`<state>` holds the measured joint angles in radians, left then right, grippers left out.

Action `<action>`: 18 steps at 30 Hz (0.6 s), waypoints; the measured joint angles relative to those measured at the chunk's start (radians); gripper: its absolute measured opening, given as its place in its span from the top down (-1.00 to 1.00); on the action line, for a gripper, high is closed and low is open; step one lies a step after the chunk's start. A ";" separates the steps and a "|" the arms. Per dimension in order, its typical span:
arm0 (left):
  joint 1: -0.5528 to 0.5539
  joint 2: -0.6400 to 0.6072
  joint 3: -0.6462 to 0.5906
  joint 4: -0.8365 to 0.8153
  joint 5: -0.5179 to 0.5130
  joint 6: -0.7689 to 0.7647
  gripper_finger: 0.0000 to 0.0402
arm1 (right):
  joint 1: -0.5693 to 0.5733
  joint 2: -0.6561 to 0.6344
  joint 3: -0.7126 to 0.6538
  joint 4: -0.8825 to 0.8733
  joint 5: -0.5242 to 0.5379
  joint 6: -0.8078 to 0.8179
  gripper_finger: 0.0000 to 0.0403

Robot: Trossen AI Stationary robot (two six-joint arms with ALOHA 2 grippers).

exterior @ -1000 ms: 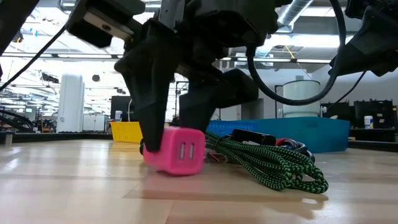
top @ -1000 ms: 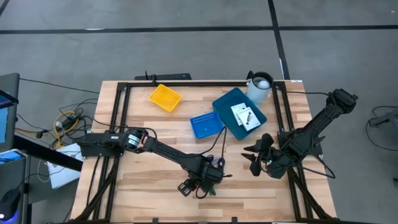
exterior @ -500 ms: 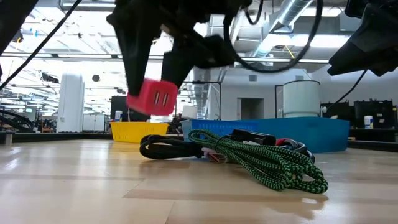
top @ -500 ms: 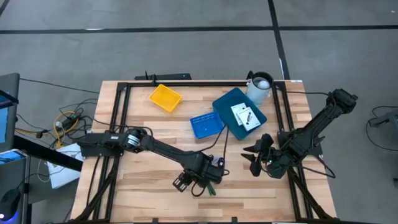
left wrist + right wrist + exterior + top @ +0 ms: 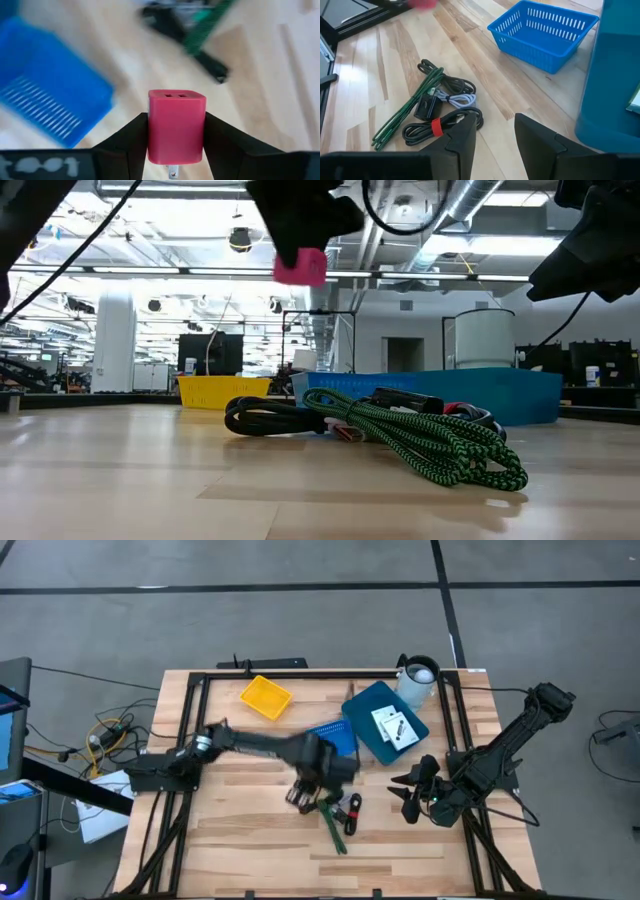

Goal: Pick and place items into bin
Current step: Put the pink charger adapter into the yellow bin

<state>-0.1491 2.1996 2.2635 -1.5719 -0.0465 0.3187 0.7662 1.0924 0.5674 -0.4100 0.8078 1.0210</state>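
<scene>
High view first, from left to right: the yellow tray (image 5: 265,697) sits near the table's far edge with bare wood around it, and the left arm reaches across the middle of the table (image 5: 230,840). Its left gripper (image 5: 303,796) hangs above the boards just on the near side of the small blue basket (image 5: 333,740), fingers closed on the red block (image 5: 176,126), which the wrist camera shows pinched flat between both pads, prongs pointing back at the lens. From table height the block (image 5: 300,264) rides well clear of the wood, though the gripper above it is cut off by the frame's top edge. Just beside it on the boards lies the black-and-green cord (image 5: 332,823), bundled with other dark cables and a red tie (image 5: 436,127); I cannot sort out each strand. Further right, the big blue bin (image 5: 385,723) holds two white cards (image 5: 394,726), with a white cup (image 5: 418,681) at its far corner. The right gripper (image 5: 411,796) waits near the table's right edge, fingers (image 5: 541,139) apart and holding nothing.
</scene>
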 joint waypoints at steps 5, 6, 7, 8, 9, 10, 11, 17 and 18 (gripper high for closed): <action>0.127 -0.095 0.000 0.000 -0.059 -0.025 0.25 | 0.000 0.000 0.000 0.000 0.000 0.000 0.36; 0.155 -0.110 0.000 0.000 -0.070 -0.029 0.25 | 0.000 0.000 0.000 0.000 0.000 0.000 0.36; 0.182 -0.126 -0.003 0.001 -0.078 -0.032 0.25 | 0.000 0.000 0.000 0.000 0.000 0.000 0.36; 0.210 -0.142 -0.007 0.001 -0.084 -0.035 0.25 | 0.000 0.000 0.000 0.000 0.000 0.000 0.36; 0.239 -0.157 -0.008 0.000 -0.089 -0.036 0.25 | 0.000 0.000 0.000 0.000 0.000 -0.001 0.36; 0.268 -0.169 -0.008 -0.001 -0.094 -0.042 0.25 | 0.000 0.000 0.000 0.000 0.000 -0.002 0.36; 0.298 -0.180 -0.008 0.000 -0.099 -0.048 0.25 | 0.000 0.000 0.000 0.000 0.000 -0.002 0.36; 0.465 -0.203 -0.009 0.000 -0.096 -0.072 0.25 | 0.000 0.000 0.000 0.000 0.000 -0.007 0.36; 0.490 -0.203 -0.009 0.000 -0.095 -0.076 0.25 | 0.000 0.000 0.000 0.000 0.000 -0.007 0.36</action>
<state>0.3410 1.9961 2.2543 -1.5715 -0.1414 0.2426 0.7662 1.0924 0.5674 -0.4103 0.8075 1.0138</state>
